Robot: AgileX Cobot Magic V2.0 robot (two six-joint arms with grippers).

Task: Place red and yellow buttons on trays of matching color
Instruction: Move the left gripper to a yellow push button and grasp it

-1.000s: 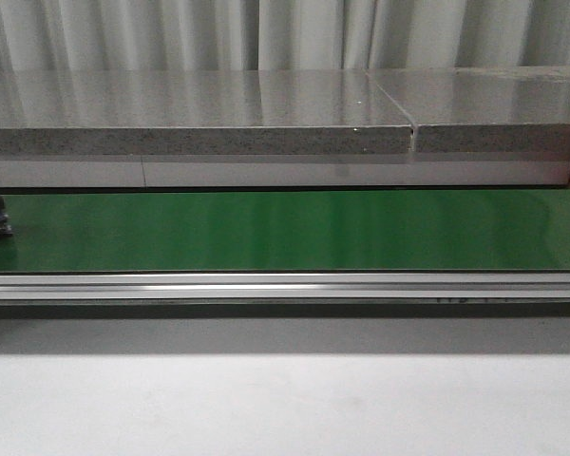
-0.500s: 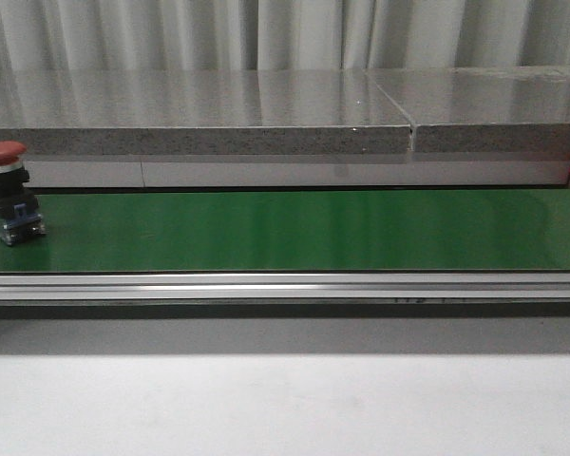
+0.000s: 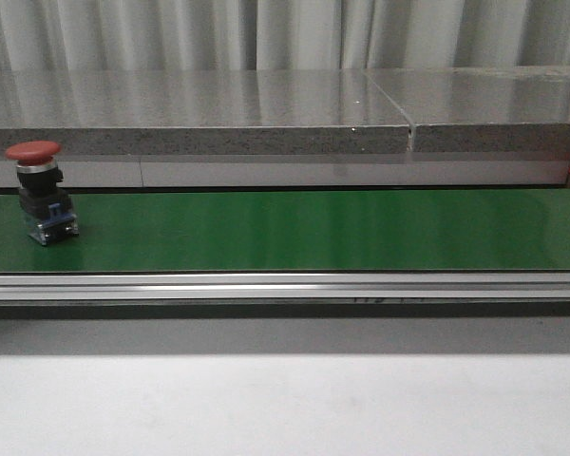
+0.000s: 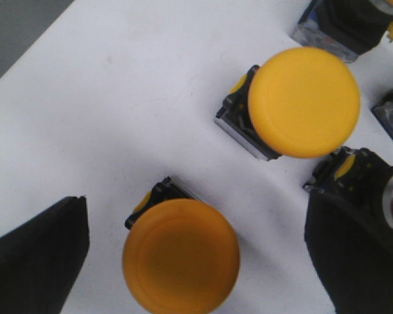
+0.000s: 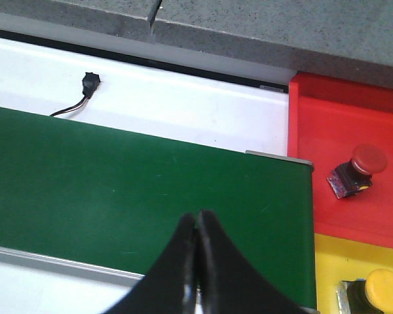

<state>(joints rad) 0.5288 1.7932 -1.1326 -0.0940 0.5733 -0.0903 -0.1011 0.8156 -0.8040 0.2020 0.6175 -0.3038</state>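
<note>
Right gripper (image 5: 196, 226): fingers pressed together, empty, above green conveyor belt (image 5: 137, 190).
Left gripper (image 4: 183, 255): spread wide, straddling yellow button (image 4: 181, 255), not gripping.
Risk: red button (image 3: 40, 190) on belt may pass unpicked if right gripper opens late.

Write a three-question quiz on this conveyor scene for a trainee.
1. True or false: the red button stands at the right end of the green belt in the front view.
2. In the right wrist view, which tray holds a red button? A) red tray B) yellow tray C) neither
3. Fill in: the right end effector has its fingers ____.

Key: 1. False, it is at the left end. 2. A. 3. closed, holding nothing.
</note>
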